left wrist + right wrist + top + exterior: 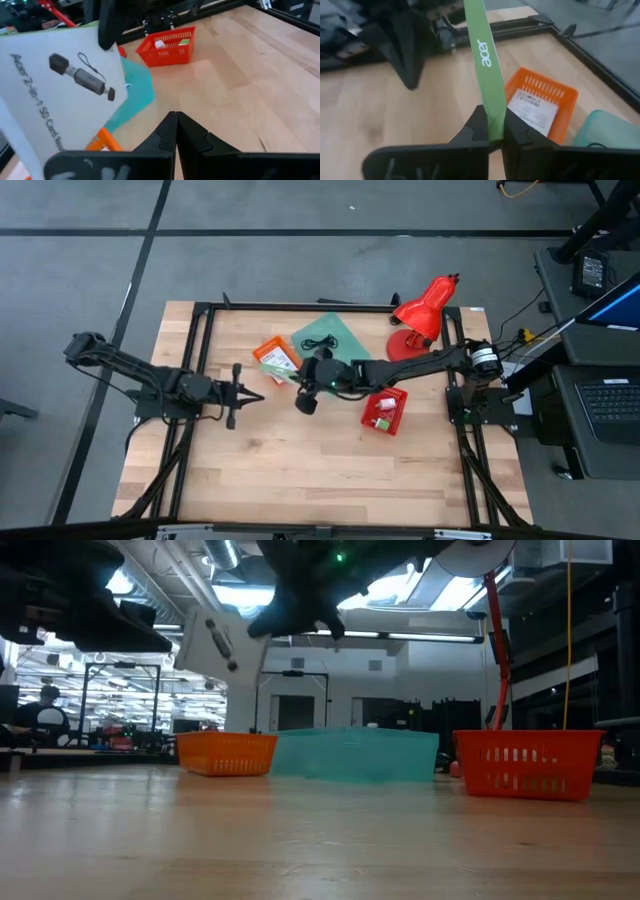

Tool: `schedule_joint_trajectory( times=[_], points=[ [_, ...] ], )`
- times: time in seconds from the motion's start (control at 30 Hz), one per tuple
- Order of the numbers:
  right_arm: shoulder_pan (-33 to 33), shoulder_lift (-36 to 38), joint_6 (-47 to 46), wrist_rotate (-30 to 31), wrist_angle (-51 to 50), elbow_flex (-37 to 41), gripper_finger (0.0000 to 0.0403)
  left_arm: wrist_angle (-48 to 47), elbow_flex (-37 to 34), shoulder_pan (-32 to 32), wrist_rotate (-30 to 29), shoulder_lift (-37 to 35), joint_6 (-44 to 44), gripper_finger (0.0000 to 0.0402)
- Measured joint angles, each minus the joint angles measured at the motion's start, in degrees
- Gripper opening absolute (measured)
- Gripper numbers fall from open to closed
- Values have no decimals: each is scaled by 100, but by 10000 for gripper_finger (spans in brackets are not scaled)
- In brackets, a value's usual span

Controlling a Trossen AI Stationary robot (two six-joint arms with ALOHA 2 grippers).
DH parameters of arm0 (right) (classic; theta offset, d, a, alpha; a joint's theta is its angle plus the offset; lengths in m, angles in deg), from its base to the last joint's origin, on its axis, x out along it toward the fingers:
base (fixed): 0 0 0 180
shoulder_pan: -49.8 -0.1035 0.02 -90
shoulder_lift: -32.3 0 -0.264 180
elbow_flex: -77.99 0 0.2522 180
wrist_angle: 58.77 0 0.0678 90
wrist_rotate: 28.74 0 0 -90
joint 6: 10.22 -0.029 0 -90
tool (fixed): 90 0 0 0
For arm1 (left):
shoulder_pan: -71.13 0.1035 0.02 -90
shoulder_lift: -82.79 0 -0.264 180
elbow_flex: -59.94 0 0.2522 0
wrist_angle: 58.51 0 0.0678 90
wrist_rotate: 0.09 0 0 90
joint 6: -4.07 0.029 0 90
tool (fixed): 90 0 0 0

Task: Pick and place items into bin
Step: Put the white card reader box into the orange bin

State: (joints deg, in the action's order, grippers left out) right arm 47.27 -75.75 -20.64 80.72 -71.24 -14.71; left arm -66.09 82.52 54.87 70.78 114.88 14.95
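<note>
Right gripper [491, 131] pinches the green-edged white card packet [485, 60] upright between its fingers, just beside the orange bin [277, 357], with bare table [300, 460] toward the front; left gripper [256, 396] waits clenched.

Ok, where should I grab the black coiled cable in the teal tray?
At its bunched middle, straight from above: the black coiled cable lies flat in the open-topped teal tray, whose walls would likely block a side approach. The right claw is shut on the acer pack, so the empty left claw probably suits.
</note>
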Motion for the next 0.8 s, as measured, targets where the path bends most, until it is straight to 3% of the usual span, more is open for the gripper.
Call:
schedule_joint_trajectory(
  times=[0.27,0.43,0.8],
  points=[
    [186,0,-1209,97,124,0,6,-507,0,-15,851,-240,-35,2],
    [213,0,-1392,486,155,0,5,-521,0,-17,885,-238,-169,2],
    [275,-326,-2329,551,185,-4,4,-518,0,-17,878,-238,-355,2]
  ],
)
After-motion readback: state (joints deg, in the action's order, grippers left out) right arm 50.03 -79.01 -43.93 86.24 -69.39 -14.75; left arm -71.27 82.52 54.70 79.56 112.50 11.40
